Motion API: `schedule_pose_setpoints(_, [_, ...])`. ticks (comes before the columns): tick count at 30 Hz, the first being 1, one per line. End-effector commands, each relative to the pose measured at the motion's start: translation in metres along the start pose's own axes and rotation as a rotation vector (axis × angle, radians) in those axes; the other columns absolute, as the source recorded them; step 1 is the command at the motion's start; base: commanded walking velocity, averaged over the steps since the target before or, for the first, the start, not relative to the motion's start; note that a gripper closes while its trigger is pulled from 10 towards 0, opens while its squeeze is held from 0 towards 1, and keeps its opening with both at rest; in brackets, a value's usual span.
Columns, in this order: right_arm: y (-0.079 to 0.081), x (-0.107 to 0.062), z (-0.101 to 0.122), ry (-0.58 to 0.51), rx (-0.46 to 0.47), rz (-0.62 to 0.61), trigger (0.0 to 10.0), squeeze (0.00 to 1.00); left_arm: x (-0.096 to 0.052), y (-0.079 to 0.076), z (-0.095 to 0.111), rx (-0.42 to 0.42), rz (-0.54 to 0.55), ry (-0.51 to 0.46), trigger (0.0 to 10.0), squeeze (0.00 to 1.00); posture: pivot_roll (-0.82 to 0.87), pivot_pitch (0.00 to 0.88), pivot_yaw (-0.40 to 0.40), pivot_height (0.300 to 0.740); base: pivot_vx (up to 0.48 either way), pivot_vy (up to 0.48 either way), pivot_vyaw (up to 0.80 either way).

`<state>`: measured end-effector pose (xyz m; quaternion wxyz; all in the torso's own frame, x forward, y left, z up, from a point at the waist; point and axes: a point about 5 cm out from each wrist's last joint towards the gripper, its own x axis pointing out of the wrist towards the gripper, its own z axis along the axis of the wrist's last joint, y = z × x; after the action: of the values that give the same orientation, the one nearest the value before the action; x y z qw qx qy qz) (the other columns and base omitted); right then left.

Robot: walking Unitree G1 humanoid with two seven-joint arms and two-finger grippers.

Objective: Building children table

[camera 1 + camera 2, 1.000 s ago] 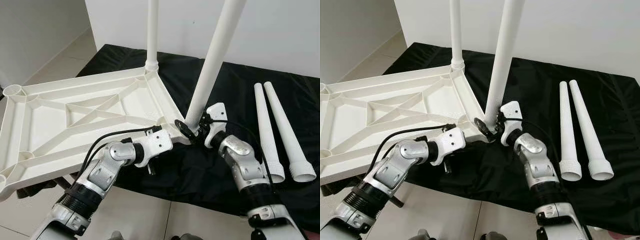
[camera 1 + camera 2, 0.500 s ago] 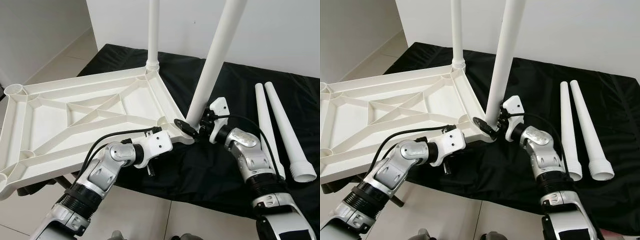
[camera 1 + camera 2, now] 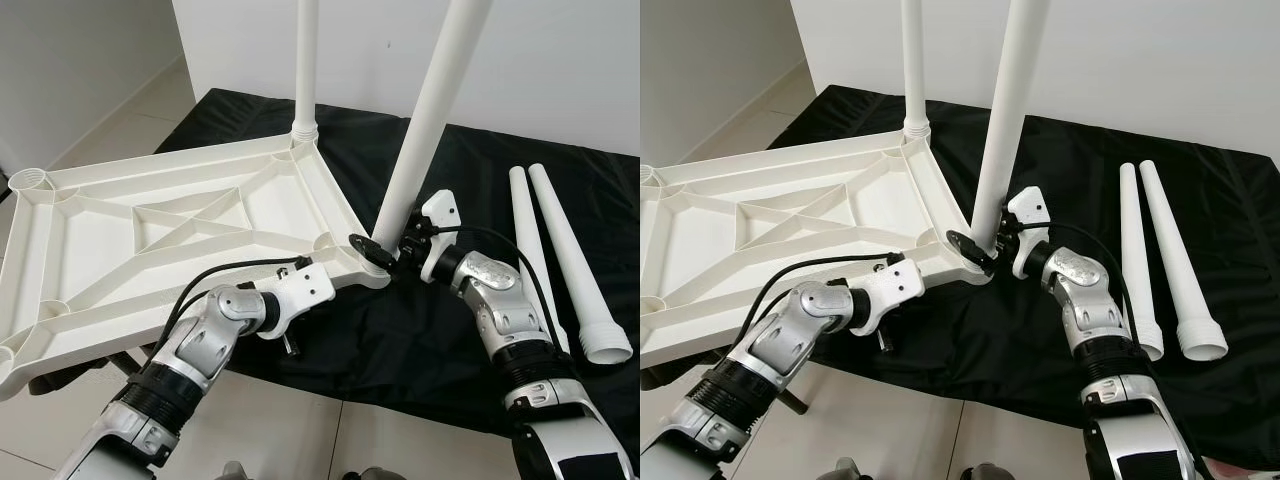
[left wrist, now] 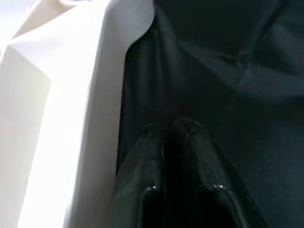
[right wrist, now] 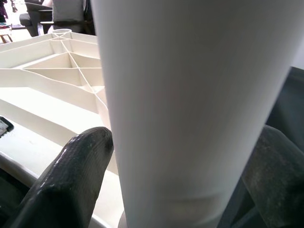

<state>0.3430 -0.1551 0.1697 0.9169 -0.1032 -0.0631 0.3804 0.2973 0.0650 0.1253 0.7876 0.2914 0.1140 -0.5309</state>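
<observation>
Step in hand, as judged: screwing the near leg (image 3: 430, 110) into the corner socket of the upturned tabletop (image 3: 170, 225). Right hand (image 3: 388, 252) clamped on the leg's base, one finger (image 5: 71, 175) on each side. Better to keep the leg straight in the socket while turning, in short twists. Left hand (image 4: 173, 142) with fingers pressed together, empty, beside the tabletop's near edge, steadying it.

Tabletop overhanging the black bench (image 3: 420, 340) toward the floor. Far leg (image 3: 305, 65) already upright. Two spare legs (image 3: 560, 265) near the right arm; room there is tight.

You have a black cloth (image 3: 420, 330) over the bench, pale floor tiles (image 3: 110, 130), and a white wall (image 3: 560, 60) behind.
</observation>
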Motion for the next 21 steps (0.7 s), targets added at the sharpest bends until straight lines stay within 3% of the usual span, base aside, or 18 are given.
schedule_pose_setpoints(1, [-0.003,-0.002,0.0,-0.002,0.003,-0.003,10.0,0.0,-0.003,-0.005,0.003,0.025,-0.058,-0.023,10.0,0.0,-0.05,0.039,0.015,0.74,0.0,0.0,0.0])
schedule_pose_setpoints(2, [-0.004,-0.002,-0.001,-0.003,0.002,-0.001,10.0,0.0,-0.006,-0.003,0.009,0.014,-0.066,-0.058,10.0,0.16,-0.05,0.04,0.013,0.74,0.0,0.0,0.0])
schedule_pose_setpoints(4, [-0.004,-0.002,-0.001,-0.004,0.002,0.001,10.0,0.0,-0.008,-0.002,0.013,0.006,-0.069,-0.078,10.0,0.16,-0.05,0.04,0.013,0.74,0.0,0.0,0.0])
schedule_pose_setpoints(5, [-0.004,-0.002,-0.001,-0.003,-0.001,0.003,10.0,0.0,-0.01,-0.001,0.014,-0.023,-0.081,-0.093,10.0,1.0,-0.05,0.039,0.012,0.74,0.0,0.0,0.0])
schedule_pose_setpoints(15, [-0.006,0.0,-0.001,-0.001,-0.005,0.004,10.0,0.0,-0.021,0.002,0.02,-0.006,-0.134,-0.126,10.0,1.0,-0.05,0.031,0.011,0.74,0.0,0.0,0.0])
schedule_pose_setpoints(21, [-0.008,0.001,-0.001,-0.005,-0.002,-0.006,10.0,0.0,-0.026,0.017,0.024,-0.027,-0.073,-0.148,10.0,1.0,-0.05,0.024,0.013,0.74,0.0,0.0,0.0])
